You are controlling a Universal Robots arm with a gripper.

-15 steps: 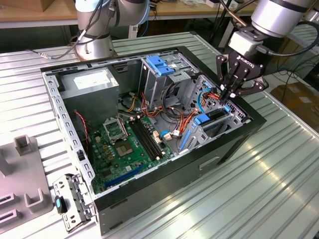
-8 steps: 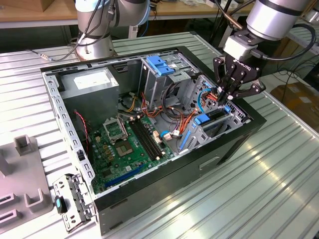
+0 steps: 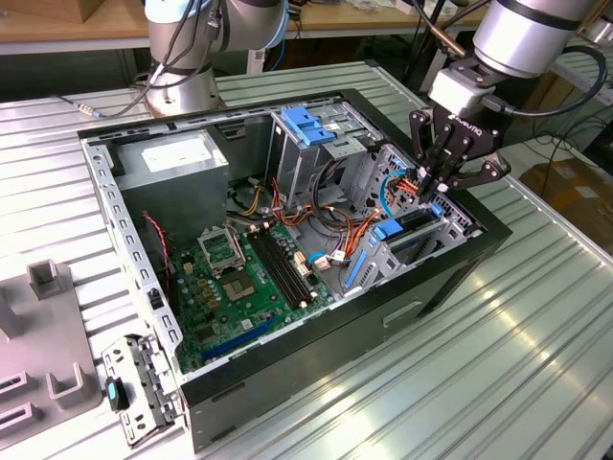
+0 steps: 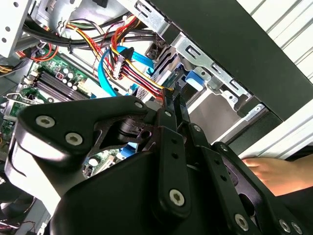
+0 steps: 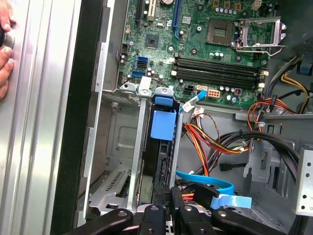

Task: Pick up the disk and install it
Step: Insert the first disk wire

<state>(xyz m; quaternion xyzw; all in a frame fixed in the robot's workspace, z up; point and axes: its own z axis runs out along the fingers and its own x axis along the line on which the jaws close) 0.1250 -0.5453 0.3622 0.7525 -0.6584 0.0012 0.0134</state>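
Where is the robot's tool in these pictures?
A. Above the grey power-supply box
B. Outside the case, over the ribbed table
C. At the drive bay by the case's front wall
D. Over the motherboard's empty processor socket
C: in the exterior view the tool hangs at the bay with blue rails, next to the case's front wall.

We see a black claw (image 3: pixel 447 179) above a green motherboard (image 3: pixel 239 287), blue rails on the dark disk (image 5: pixel 161 147), red, yellow and orange wires (image 5: pixel 210 139), and a ribbed silver tabletop (image 3: pixel 508 335).
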